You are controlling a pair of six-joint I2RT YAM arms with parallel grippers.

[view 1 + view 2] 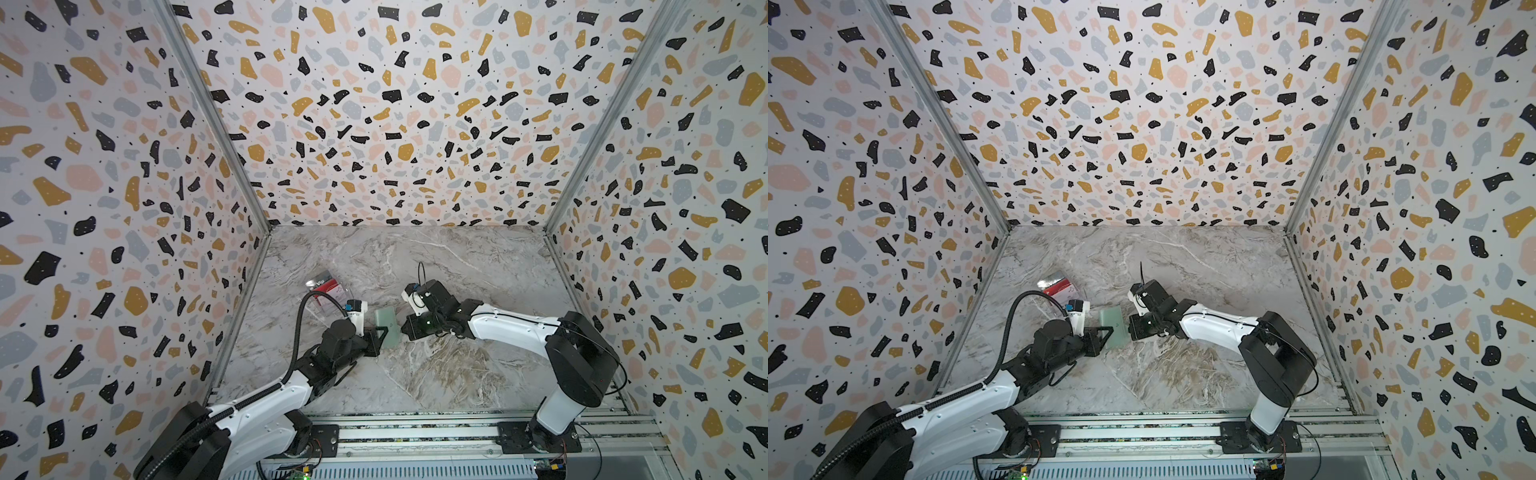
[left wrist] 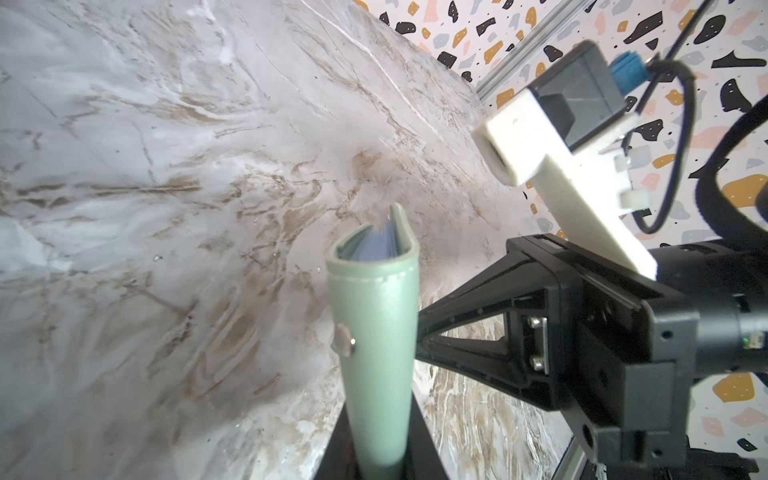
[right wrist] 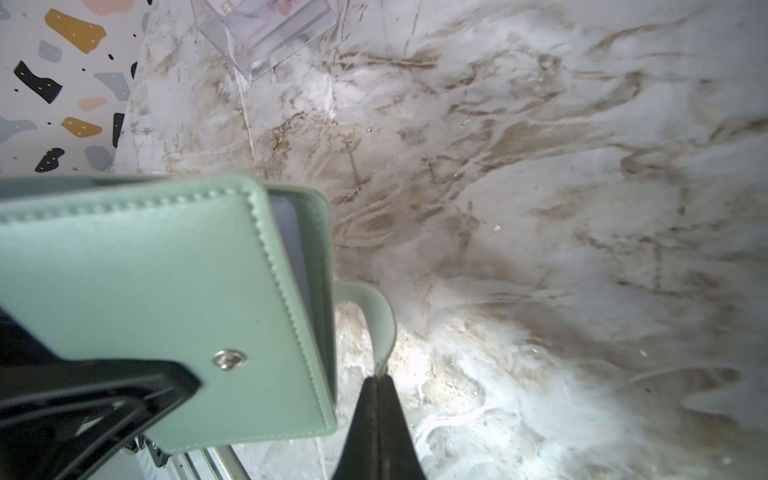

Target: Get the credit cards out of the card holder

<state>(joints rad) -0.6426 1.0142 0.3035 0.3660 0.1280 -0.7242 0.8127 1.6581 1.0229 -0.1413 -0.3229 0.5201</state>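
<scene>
Between the two arms, near the middle of the marble-patterned tabletop (image 1: 457,270), the card holder (image 1: 383,320) appears lifted clear of the surface. In both top views its long side runs from near to far, with one broad face turned up. It is a booklet of smooth mint-green leatherette with a stitched border and rounded corners. The left wrist view shows it edge-on as a narrow U of covers with bluish clear sleeves between them. A small metal snap stud (image 3: 228,359) sits bare on one cover. The left gripper (image 1: 380,334) has its black fingers (image 3: 104,395) clamped on both covers at one end. The right gripper (image 3: 376,386) has its fingers pressed together on the tip of the closure strap (image 3: 374,316), which curls out from behind the open edge. No card can be made out between the sleeves. Far left of the holder lies a clear plastic box (image 1: 328,299), partly hidden behind the left wrist camera. The credit cards (image 1: 319,283) are there: a dark one printed "Vip" and a pale one with a gold chip, cut off in the right wrist view. Whether they lie inside the box or against it I cannot tell.
</scene>
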